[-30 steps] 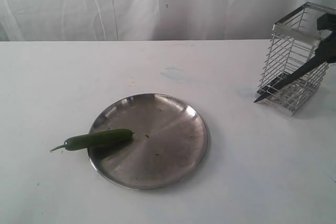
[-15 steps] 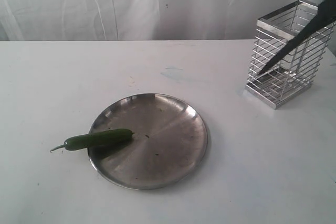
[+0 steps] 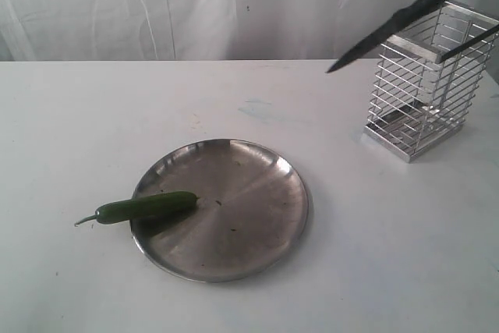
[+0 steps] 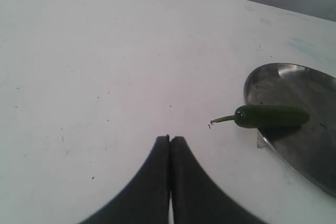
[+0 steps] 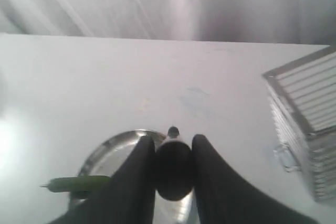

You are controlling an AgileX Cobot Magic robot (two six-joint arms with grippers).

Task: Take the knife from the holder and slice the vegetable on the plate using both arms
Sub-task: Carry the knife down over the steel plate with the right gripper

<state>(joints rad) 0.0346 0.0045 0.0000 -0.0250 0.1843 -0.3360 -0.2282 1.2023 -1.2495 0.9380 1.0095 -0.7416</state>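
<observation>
White tabletop [image 3: 374, 232] spreads beneath both my hands. My right gripper [image 5: 173, 140] clamps the knife [image 3: 405, 15] by its handle, blade pointing out past my fingertips, in the air clear of the holder [image 3: 425, 91]. My left gripper [image 4: 169, 139] is pressed together, empty. Ahead of it, the pepper [image 4: 270, 115] lies across the plate [image 4: 310, 150] rim.

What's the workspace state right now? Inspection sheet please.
Surface: white table, faint bluish smudge.
Job's things: knife clear of the holder, in the air; vegetable whole, lying across the plate rim.
Clutter: nothing seen.
End effectors: left end effector shut, empty, above table; right end effector shut on knife handle.
Cables: nothing seen.
Surroundings: white draped backdrop.
</observation>
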